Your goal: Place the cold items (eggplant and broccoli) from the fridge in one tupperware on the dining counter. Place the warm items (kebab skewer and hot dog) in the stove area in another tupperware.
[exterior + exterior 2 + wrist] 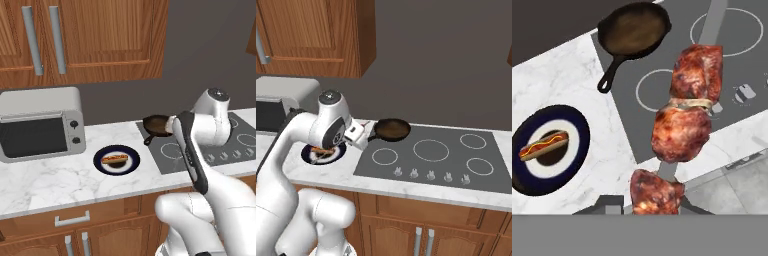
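End effector around kebab skewer.

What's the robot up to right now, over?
Pincer shut on kebab skewer, lifted over stove. Hot dog waits on plate. Nothing blocking.

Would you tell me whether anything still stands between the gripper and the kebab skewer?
Nothing does: the gripper is already shut on the kebab skewer, holding it up above the stove edge. The hot dog lies off to one side on its plate.
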### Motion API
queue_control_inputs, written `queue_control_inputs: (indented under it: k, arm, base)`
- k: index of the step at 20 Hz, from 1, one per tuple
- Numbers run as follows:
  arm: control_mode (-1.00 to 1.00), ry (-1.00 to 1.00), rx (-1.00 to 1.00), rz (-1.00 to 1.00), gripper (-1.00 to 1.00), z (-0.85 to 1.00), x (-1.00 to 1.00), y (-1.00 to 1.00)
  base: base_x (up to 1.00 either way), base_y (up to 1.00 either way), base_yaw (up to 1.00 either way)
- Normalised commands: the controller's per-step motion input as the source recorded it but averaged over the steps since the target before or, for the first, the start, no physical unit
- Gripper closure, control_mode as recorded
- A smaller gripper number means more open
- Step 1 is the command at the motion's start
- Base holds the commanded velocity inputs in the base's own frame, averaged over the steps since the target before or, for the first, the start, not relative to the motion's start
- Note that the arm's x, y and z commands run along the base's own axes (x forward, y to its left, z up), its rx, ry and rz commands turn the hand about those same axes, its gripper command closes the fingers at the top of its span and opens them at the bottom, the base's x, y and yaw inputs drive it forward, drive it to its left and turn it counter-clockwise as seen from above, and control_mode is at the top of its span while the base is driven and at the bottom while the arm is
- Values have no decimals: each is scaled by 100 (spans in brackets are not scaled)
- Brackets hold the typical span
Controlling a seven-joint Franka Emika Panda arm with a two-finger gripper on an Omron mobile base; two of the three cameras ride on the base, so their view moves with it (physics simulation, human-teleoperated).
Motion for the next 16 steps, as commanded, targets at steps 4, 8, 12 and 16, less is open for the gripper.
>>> queue_control_inputs:
  k: [4, 8, 12, 16]
  arm:
    - [-100, 0, -28, 4, 100, -23, -100, 67]
    - [-100, 12, -1, -2, 100, -10, -31, 11]
    - [-100, 19, 0, -15, 100, 0, 9, 0]
    - [-100, 8, 0, -4, 100, 0, 0, -2]
  base:
    - [0, 0, 0]
    - [0, 0, 0]
    - [0, 0, 0]
    - [0, 0, 0]
